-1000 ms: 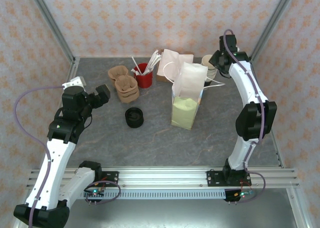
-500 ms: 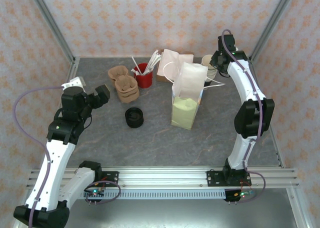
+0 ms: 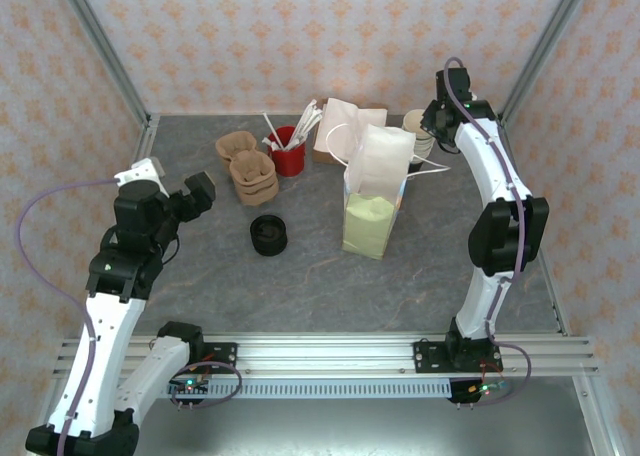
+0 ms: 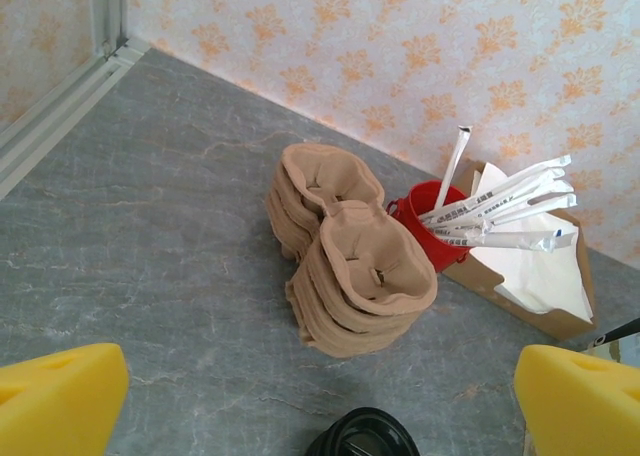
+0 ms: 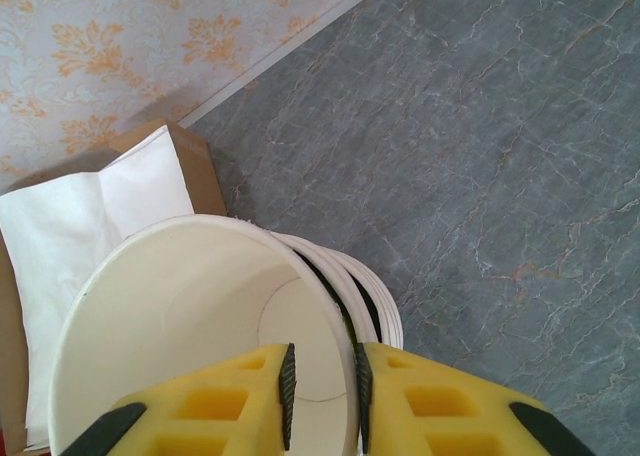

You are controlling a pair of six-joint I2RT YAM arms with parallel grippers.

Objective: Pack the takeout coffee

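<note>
Yellow right tool (image 5: 323, 391) still closing around wall of top paper cup (image 5: 190, 306), one finger inside. Cup not yet off cup stack (image 5: 385, 311), at table (image 5: 480, 176) far edge beside napkin box (image 5: 192, 158). Lift-out looks next. Left tool (image 4: 320, 406) spread wide, holding nothing.

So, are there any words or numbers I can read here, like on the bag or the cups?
No words or numbers can be read on anything here.
Paper bag: no print legible.
Straw wrappers: any print is too small to tell.
Top cup, cardboard carriers, napkin box: plain, nothing written.
</note>
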